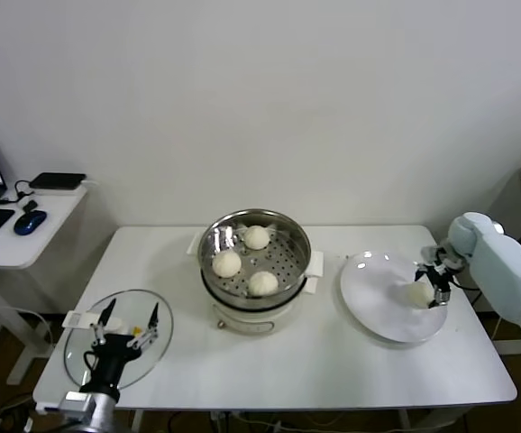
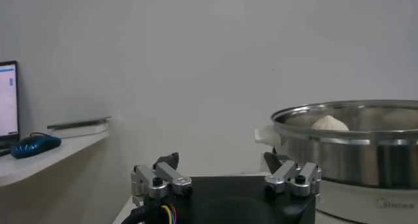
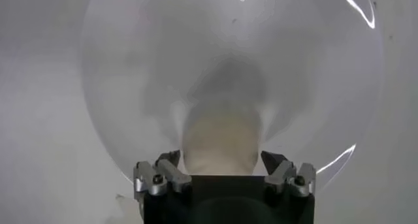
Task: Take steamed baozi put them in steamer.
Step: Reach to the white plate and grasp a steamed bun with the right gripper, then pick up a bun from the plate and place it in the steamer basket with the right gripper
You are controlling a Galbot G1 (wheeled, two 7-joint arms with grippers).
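Observation:
Three steamed baozi point(image 1: 257, 237) point(image 1: 227, 264) point(image 1: 262, 283) lie in the shiny steel steamer point(image 1: 298, 236) at the table's middle. A further cream-white baozi point(image 1: 420, 294) point(image 3: 219, 140) rests on the white plate point(image 1: 378, 298) at the right. My right gripper point(image 1: 432, 287) point(image 3: 221, 159) is down on the plate with its open fingers on either side of this bun, close to its flanks. My left gripper point(image 1: 131, 327) point(image 2: 222, 160) waits open above the glass lid at the front left, with nothing in it. From there the steamer point(image 2: 353, 147) shows with one baozi point(image 2: 330, 123) over its rim.
A round glass lid point(image 1: 166, 338) lies on the table's front left corner. A side desk point(image 1: 26, 239) with a laptop, mouse and phone stands further left. The plate point(image 3: 130, 81) reaches close to the table's right edge.

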